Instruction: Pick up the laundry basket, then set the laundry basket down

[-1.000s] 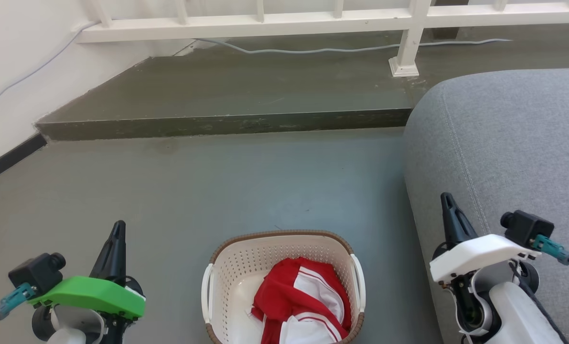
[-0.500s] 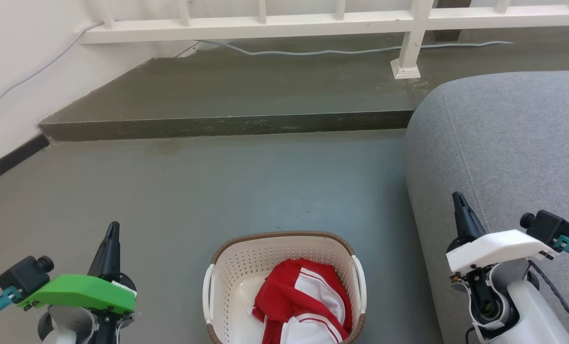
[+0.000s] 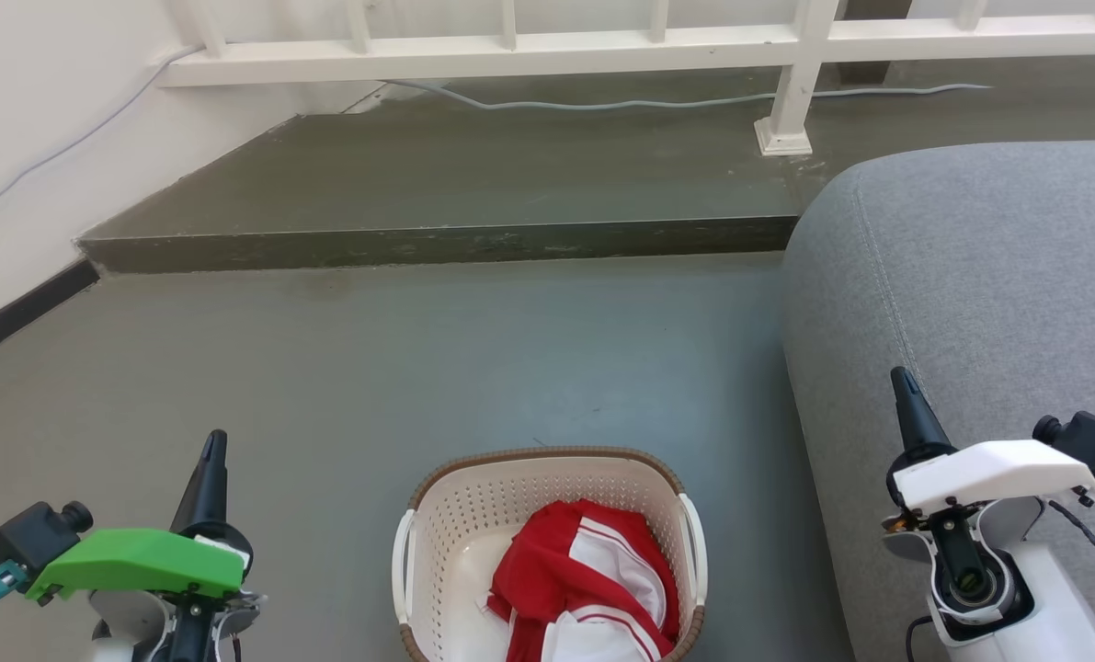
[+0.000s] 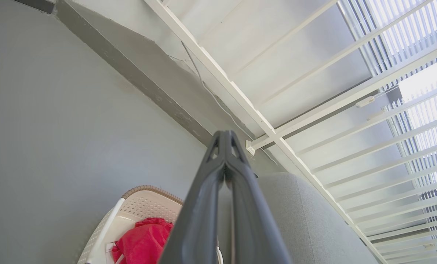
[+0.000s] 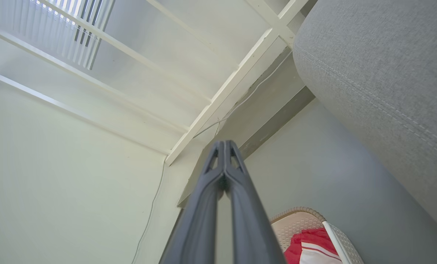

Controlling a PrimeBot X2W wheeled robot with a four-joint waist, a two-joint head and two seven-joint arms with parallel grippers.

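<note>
Biggest thing here is the smooth grey-green concrete floor (image 3: 510, 368), which spreads out ahead of both sets of jaws and between them. Next is the big rounded grey fabric sofa cushion (image 3: 988, 276). It sits right behind and beside the right jaws, well over from the left ones. Past both fingertips there's a low raised concrete step (image 3: 437, 241) running across. Beyond that is a white-painted railing with upright bars (image 3: 602, 41), and a thin pale grey cable (image 3: 602, 103) trails along the step under it.

The cream-white perforated plastic laundry basket with the brown woven-look rim (image 3: 547, 455) sits on the floor between the two grippers. It's nearer the robot than either pair of fingertips and clear of both, with nothing touching its white side handles. A crumpled red garment with white stripes (image 3: 556, 579) is bunched inside it (toward the side nearer the right jaws, from what I can see).

The left gripper with the bright green cover (image 3: 213, 450) has its two long dark fingers pressed together tip to tip and isn't holding anything. It points forward over bare floor. Same for the right gripper with the white cover (image 3: 903, 382): jaws fully closed, empty, with the tips in free air in front of the sofa in the head view.
</note>
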